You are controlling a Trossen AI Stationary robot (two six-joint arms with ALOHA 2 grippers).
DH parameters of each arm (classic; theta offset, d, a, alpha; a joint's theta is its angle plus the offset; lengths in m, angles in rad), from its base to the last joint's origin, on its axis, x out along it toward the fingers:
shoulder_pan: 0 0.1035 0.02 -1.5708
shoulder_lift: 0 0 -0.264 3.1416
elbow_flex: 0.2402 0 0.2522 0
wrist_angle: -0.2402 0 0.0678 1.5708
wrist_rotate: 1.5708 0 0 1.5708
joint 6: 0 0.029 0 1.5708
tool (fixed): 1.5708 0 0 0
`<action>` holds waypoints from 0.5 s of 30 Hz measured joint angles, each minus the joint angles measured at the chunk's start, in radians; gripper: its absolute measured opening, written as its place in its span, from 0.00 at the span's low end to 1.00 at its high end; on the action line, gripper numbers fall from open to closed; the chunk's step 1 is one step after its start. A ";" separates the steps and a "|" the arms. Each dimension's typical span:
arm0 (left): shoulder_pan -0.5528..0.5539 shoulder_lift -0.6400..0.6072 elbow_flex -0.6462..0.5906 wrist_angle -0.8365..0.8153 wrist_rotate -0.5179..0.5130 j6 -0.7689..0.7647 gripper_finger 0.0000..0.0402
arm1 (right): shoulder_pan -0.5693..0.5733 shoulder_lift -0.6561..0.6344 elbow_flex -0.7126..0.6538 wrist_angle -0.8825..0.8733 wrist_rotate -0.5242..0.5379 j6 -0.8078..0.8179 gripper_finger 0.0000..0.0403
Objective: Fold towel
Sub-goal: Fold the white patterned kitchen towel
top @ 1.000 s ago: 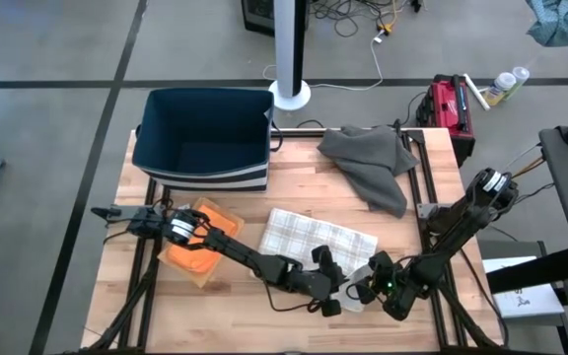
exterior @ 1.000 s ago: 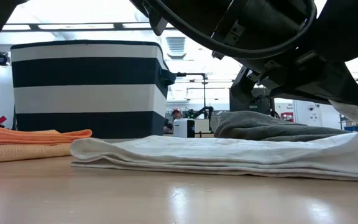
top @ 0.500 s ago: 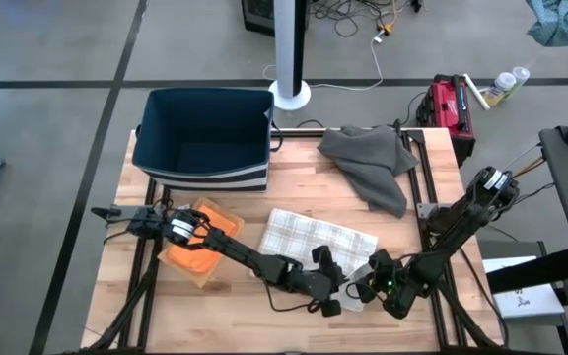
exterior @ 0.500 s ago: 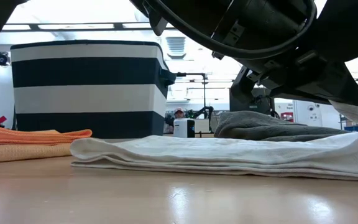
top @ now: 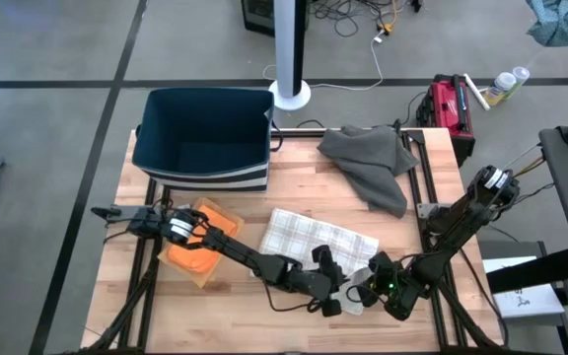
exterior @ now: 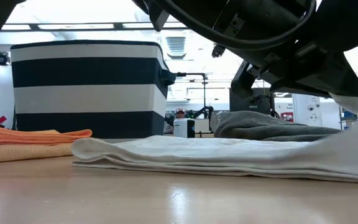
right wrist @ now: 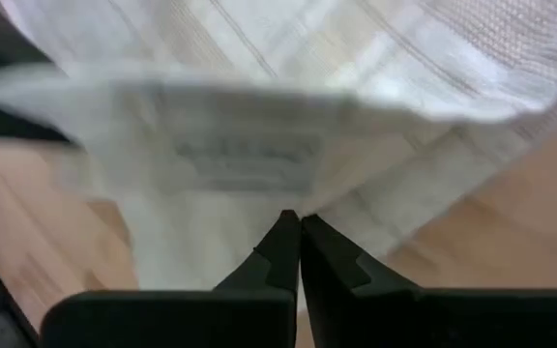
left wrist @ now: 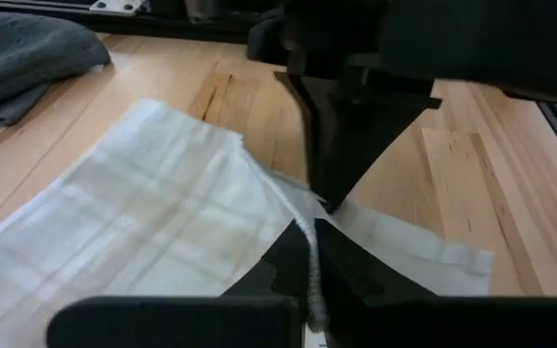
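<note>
The left tool (top: 329, 292) pinches the near edge of the white checked towel (top: 316, 240), a fold of cloth caught between its closed fingers (left wrist: 293, 261). The right tool (top: 367, 288), just beside it, is clamped on the same edge of the towel. The towel stretches away from both tools across the worktop (top: 294, 173). Beyond it lie a grey cloth (top: 373, 163) and a striped bin (top: 205, 138); an orange cloth (top: 198, 251) lies off to the left tool's side.
</note>
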 joint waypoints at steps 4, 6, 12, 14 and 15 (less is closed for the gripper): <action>0.000 0.000 0.000 -0.002 0.000 0.000 0.00 | 0.008 0.000 0.000 -0.036 -0.046 0.044 0.00; 0.000 0.000 0.000 -0.002 0.000 0.000 0.01 | 0.007 0.000 0.000 -0.051 -0.052 0.055 0.00; -0.001 0.000 0.000 -0.003 0.000 0.000 0.00 | -0.014 -0.003 0.013 -0.047 -0.036 0.002 0.00; -0.001 0.000 0.000 -0.003 0.000 0.000 0.00 | -0.019 -0.011 0.022 -0.050 -0.039 -0.020 0.00; -0.001 0.000 0.000 -0.003 0.000 0.000 0.01 | -0.020 -0.017 0.024 -0.058 -0.053 -0.025 0.00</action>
